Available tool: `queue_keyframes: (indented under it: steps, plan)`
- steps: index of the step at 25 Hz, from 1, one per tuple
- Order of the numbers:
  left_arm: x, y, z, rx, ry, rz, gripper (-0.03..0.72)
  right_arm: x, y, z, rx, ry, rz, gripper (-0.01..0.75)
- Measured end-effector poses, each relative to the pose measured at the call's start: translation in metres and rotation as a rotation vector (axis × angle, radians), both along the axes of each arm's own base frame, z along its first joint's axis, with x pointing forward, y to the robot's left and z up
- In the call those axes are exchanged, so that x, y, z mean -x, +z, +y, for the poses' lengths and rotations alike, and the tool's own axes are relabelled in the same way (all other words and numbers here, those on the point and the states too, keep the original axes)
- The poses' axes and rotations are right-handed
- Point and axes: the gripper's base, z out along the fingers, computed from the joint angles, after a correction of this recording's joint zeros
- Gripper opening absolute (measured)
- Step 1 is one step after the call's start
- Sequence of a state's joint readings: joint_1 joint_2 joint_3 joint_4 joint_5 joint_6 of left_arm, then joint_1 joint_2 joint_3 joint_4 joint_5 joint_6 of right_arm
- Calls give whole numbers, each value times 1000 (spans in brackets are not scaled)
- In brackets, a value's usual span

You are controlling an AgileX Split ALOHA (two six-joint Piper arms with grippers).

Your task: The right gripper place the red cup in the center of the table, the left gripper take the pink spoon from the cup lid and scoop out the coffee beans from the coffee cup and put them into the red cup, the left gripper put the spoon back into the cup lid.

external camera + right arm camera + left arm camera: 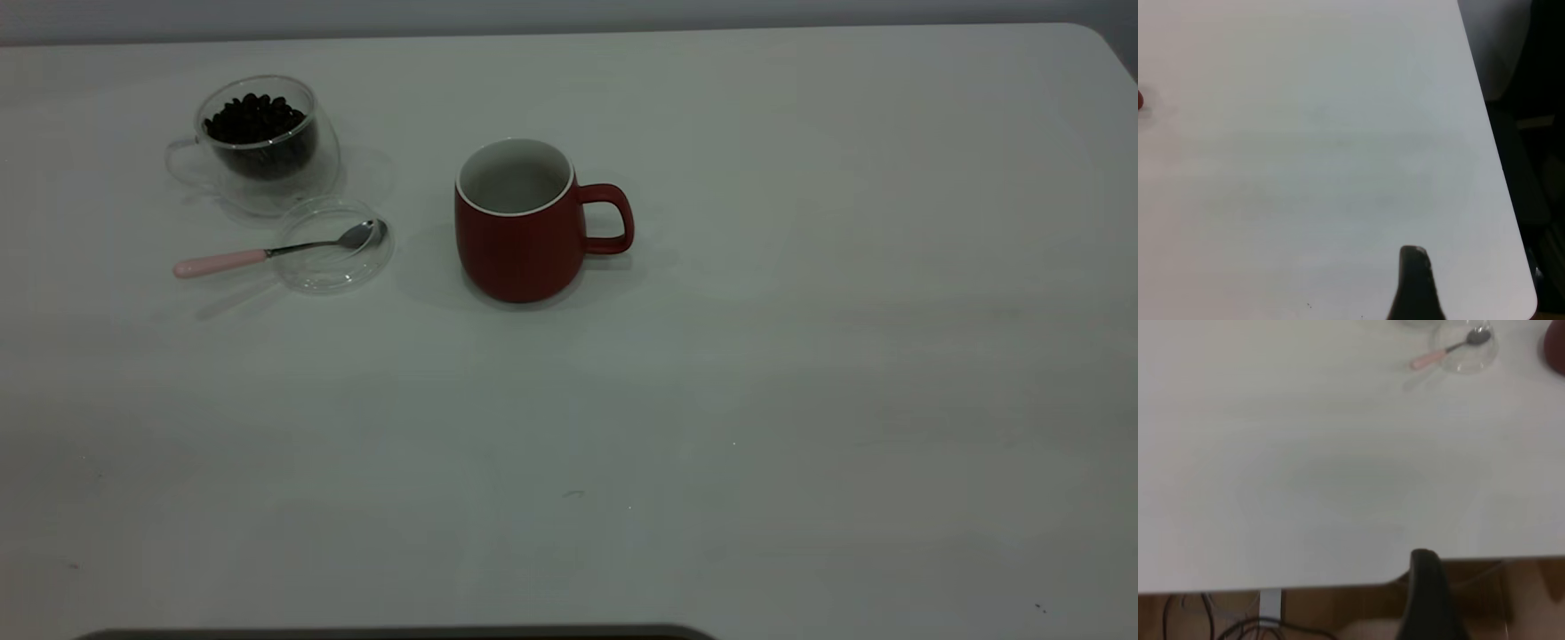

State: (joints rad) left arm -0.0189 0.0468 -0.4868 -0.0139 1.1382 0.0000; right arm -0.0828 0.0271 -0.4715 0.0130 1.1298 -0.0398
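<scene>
1. The red cup point(524, 227) stands upright mid-surface point(800, 373), well clear of both sets of fingers.
2. The pink spoon point(276, 252) rests in the cup lid point(331, 244), in front of the coffee cup point(258, 142) of coffee beans point(255, 117).
3. The left gripper point(1426, 600) and right gripper point(1413, 283) hang back at the surface's edges; I cannot tell whether either is clenched.

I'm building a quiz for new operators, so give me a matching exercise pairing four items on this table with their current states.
Things:
1. red cup
2. coffee cup
3. pink spoon
4. cup lid

States:
A. holds dark beans
B. lies with its bowl in a glass dish, handle sticking out
C. upright and empty
D. flat on the table, carrying a utensil

Pairs: 1-C, 2-A, 3-B, 4-D
</scene>
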Motion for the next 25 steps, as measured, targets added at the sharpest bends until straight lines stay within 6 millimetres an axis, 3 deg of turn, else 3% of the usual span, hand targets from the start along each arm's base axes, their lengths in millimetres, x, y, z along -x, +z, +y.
queue_keyframes:
  steps: [6, 25]
  plan:
    - [9, -1, 0, 0, 1, -62, 558, 0, 0, 0, -1, -1, 0, 591]
    - [9, -1, 0, -7, -3, -63, 558, 0, 0, 0, -1, 0, 0, 591]
